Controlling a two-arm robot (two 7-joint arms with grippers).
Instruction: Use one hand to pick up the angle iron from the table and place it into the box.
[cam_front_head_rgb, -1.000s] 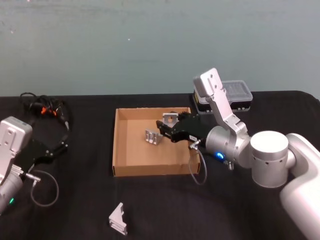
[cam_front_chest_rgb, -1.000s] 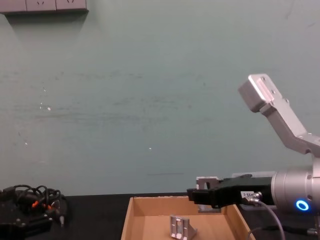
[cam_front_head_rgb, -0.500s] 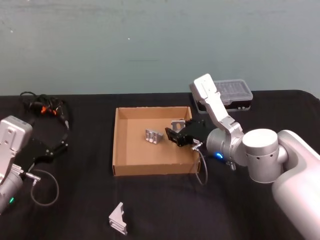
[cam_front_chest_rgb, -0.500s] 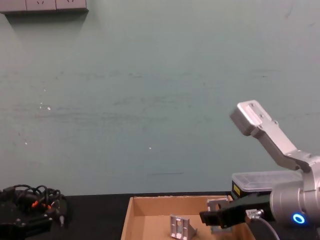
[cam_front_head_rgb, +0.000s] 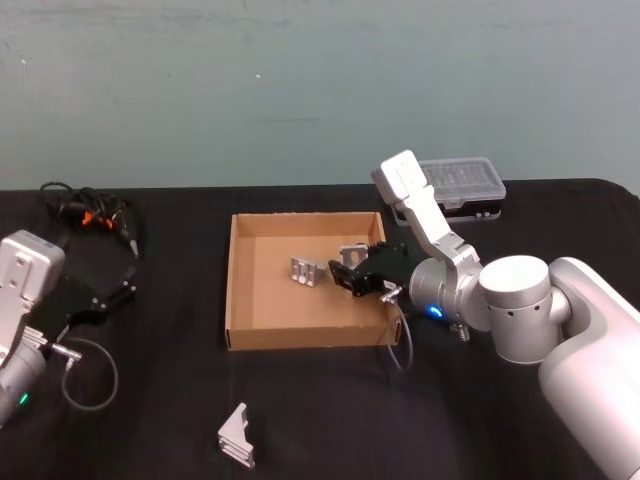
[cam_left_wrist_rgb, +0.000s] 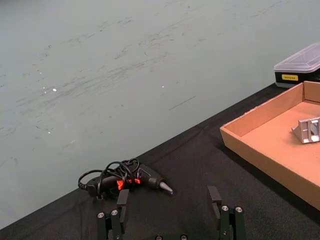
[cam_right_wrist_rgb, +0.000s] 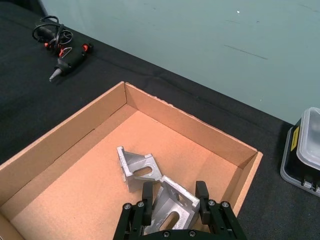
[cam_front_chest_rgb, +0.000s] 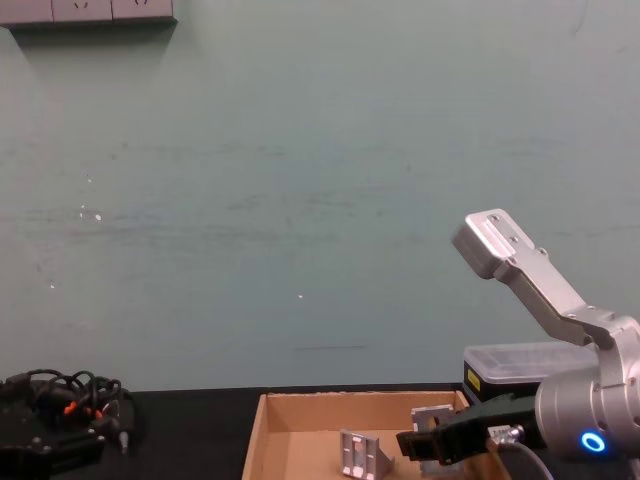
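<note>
- The right gripper (cam_front_head_rgb: 345, 272) has drawn back toward the right of the box (cam_front_head_rgb: 236, 290) over the last second. In the chest view it has also sunk, and its tip now sits level with the rim of the box.
- It is clenched on the angle iron (cam_front_head_rgb: 356, 251). In the right wrist view the two black fingers (cam_right_wrist_rgb: 147, 194) stand on either side of the part and hold it.
- The angle iron is inside the outline of the box, close to the right wall and toward the far side. Whether it already rests on the cardboard floor I cannot tell.
- My reading is that the carry is over and the set-down is in hand. What remains is to let go and lift clear.
- The angle iron is a small corner piece of pale grey metal. It has two flat legs at a right angle, a slot cut through one face and a sloping rib between the legs.
- A second angle iron (cam_front_head_rgb: 307, 271) lies on the box floor just left of the held one, so a release here should not land on it.
- A third angle iron (cam_front_head_rgb: 236, 437) lies on the table (cam_front_head_rgb: 330, 410), near and left of the box.
- The left gripper (cam_left_wrist_rgb: 170, 220) is parked at the left with its fingers spread and nothing between them.
</note>
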